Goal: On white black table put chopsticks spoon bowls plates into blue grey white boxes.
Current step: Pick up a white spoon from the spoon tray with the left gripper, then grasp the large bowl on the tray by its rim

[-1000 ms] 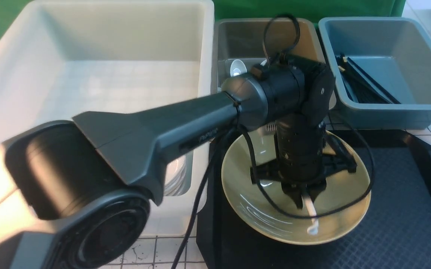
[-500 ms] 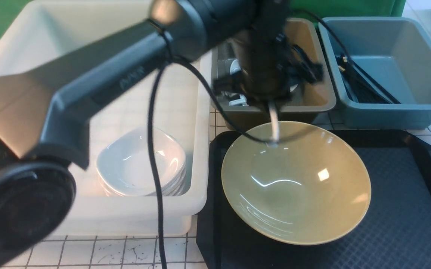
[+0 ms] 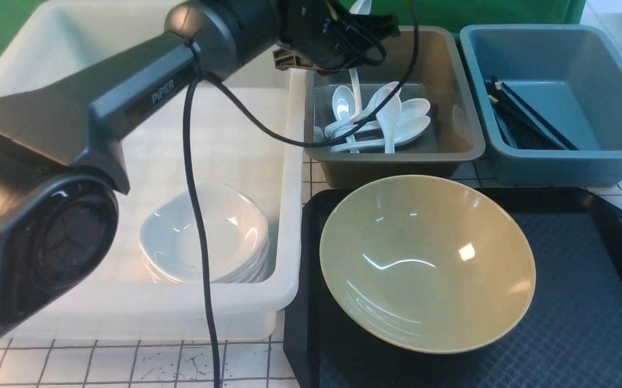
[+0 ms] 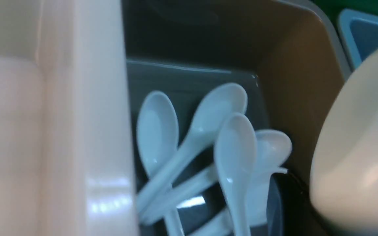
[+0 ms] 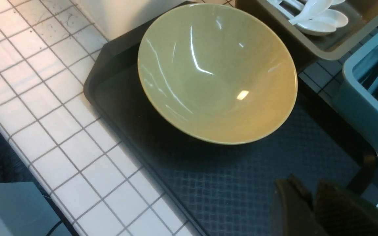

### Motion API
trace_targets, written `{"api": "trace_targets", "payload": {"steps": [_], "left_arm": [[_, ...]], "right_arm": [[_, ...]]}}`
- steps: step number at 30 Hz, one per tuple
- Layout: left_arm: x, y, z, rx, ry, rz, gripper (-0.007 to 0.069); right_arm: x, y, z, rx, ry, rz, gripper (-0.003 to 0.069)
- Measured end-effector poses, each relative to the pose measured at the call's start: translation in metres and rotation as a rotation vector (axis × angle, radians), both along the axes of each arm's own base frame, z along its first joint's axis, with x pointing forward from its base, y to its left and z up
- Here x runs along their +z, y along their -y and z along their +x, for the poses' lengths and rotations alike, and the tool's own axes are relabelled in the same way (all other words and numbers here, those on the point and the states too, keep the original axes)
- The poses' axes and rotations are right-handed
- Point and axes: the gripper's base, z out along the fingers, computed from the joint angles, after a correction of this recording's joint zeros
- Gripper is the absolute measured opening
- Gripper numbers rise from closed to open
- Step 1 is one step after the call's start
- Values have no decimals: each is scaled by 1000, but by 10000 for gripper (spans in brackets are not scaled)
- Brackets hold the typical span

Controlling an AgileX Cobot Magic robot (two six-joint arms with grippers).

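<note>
Plates [image 3: 203,237] stacked in the white box [image 3: 294,188], left gripper [image 3: 344,49] above the grey box [image 3: 451,70] with a spoon [image 3: 355,91] upright beneath it, grip closed on the spoon, yellow bowl [image 3: 427,264] on the black tray [image 3: 586,323], chopsticks [image 3: 526,121] in the blue box [image 3: 559,161], right gripper [image 5: 307,186] pressed nearly together, empty.

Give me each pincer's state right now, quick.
Left pincer: closed on a spoon, above the olive-grey box.
Right pincer: closed, holding nothing.
</note>
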Motion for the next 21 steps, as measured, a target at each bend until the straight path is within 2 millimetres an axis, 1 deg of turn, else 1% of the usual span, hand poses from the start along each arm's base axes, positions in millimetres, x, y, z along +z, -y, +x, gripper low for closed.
{"api": "trace_targets", "payload": {"steps": [1,3,4,7,8,10,13,15,16,17,18,21], "left_arm": [[-2,-1,1,2,3,-1,89],[-12,-4,9,18,-2,-27,197],[-13,-4,10,20,-4,-30,224],[-14,-2,10,21,-1,-52,358],[-14,-2,10,21,-3,-57,390],[-7,0,6,18,-8,-66,474],[6,-3,-2,14,-42,-65,530],[21,-7,-9,14,-60,-67,542],[34,-11,-16,13,-69,-71,538],[45,-14,-23,9,-85,-71,526],[52,-16,-27,6,-97,-69,507],[81,-23,-57,-27,-194,-46,324]], "right_arm": [[0,0,0,0,0,0,123],[0,0,0,1,-1,1,123],[0,0,0,1,-1,1,123],[0,0,0,1,-1,1,123],[0,0,0,1,-1,1,123],[0,0,0,1,-1,1,124],[0,0,0,1,-1,1,126],[0,0,0,1,-1,0,127],[0,0,0,1,-1,0,127],[0,0,0,1,0,-1,127],[0,0,0,-1,2,-2,128],[0,1,1,-11,15,-11,129]]}}
